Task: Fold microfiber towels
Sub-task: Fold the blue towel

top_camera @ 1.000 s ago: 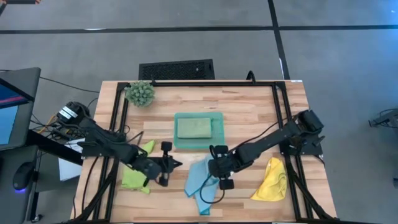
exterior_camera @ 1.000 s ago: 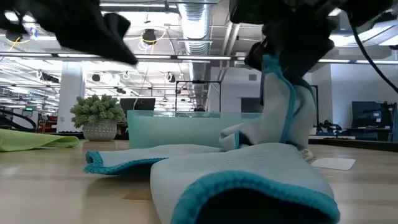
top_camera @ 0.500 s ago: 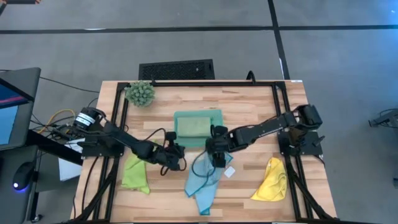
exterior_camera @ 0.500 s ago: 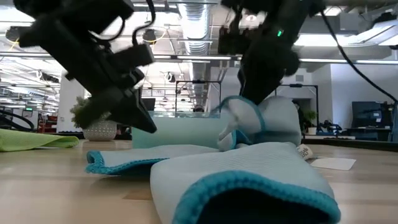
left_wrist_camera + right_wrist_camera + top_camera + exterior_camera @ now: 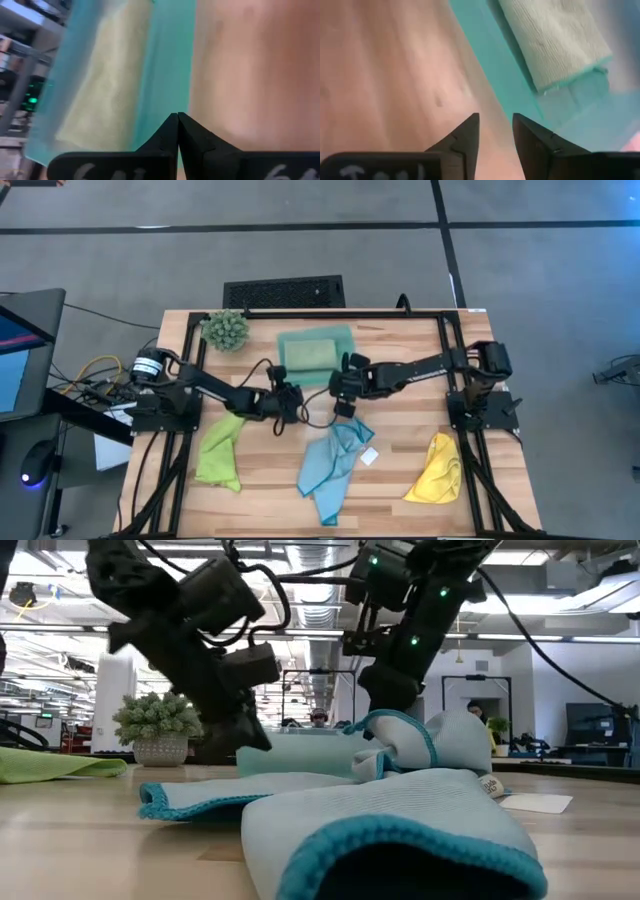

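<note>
My left gripper sits low over the middle of the table, just at the near left corner of the teal tray, and its fingers are pressed tight together with nothing between them. My right gripper is on the other side, just off the tray's near right corner, with its fingers a narrow gap apart and empty; only bare wood and the tray's edge show between them. The two grippers face each other across the near edge of the tray. Inside the tray lies the pale sage green towel, folded into a neat flat rectangle. The light blue towel lies crumpled on the wood just near of my right gripper, free of both grippers, with one part bunched up in a hump and a darker blue hem running round its edge; a small white tag lies at its right side. The lime green towel lies loosely heaped at the near left, and the yellow towel lies rumpled at the near right, well apart from both grippers. A spiky green plant ball stands at the far left corner of the table.
</note>
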### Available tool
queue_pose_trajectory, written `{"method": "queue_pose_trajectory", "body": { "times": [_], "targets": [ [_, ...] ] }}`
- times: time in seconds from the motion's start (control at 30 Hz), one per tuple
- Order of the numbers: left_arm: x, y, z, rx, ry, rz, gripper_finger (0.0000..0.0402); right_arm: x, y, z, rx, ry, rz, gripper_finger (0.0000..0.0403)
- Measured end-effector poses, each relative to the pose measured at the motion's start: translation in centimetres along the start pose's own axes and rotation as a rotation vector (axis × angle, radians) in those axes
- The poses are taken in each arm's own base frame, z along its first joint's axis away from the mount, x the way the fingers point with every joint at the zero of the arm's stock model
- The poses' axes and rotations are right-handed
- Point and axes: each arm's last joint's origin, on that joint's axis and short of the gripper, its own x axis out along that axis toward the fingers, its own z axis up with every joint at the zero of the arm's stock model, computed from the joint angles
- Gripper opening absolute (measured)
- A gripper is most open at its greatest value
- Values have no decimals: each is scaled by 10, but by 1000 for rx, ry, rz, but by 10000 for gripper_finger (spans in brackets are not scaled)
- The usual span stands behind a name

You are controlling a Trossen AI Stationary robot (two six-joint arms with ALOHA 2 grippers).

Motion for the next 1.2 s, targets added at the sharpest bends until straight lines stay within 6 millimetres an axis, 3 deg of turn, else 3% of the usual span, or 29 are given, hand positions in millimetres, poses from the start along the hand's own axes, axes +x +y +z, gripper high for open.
{"method": "queue_pose_trajectory", "body": {
  "times": [0.07,0.17,0.27,0.4,0.57,0.67,0.77,0.9,1.0,1.2],
  "targets": [
    [3,4,0,24,10,7,0,1,-4,-1,-5,17,-2,132],
    [-10,2,1,82,16,29,0,-17,5,-2,-46,1,15,122],
    [-36,-4,7,109,-38,35,0,-46,30,-6,-124,-57,75,114],
    [-77,-12,18,58,-170,-87,0,-81,67,-15,-219,-154,167,108],
    [-105,-27,24,-52,-282,-278,0,-103,105,-22,-197,-250,300,110],
    [-110,-38,27,-56,-329,-373,0,-98,117,-22,-198,-250,354,120],
    [-109,-48,27,-51,-346,-455,0,-93,116,-23,-210,-209,346,146],
    [-105,-56,23,-73,-315,-532,0,-79,99,-26,-264,-79,366,191],
    [-101,-63,19,-99,-284,-552,0,-67,86,-20,-353,-74,350,218],
    [-88,-76,13,-66,-261,-540,0,-36,69,-11,-512,-73,402,232]
  ]
}}
